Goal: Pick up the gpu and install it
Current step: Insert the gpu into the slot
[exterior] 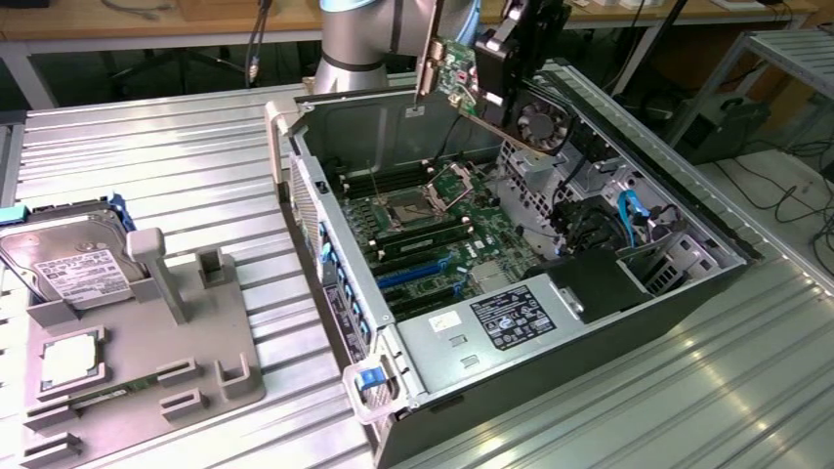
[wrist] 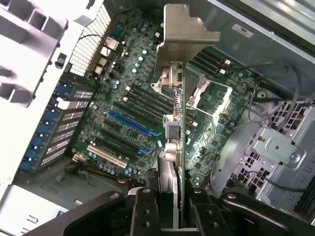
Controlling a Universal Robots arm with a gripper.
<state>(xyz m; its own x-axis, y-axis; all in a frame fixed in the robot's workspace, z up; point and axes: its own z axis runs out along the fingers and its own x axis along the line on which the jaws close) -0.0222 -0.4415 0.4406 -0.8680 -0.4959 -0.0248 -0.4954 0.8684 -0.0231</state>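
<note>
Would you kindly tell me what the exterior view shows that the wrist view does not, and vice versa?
The exterior view adds the hard drive and CPU chip on the grey holder beside the computer case. The wrist view adds a white slot. Both share the gpu hanging over the open case's motherboard.

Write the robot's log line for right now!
gripper: shut on gpu | gpu: held above open computer case | installed: not yet

Arm (exterior: pixel 352 39) gets chopped off at 12 o'clock in the exterior view; gpu (wrist: pixel 174 132) near end's buried in the gripper (wrist: pixel 174 199).
</note>
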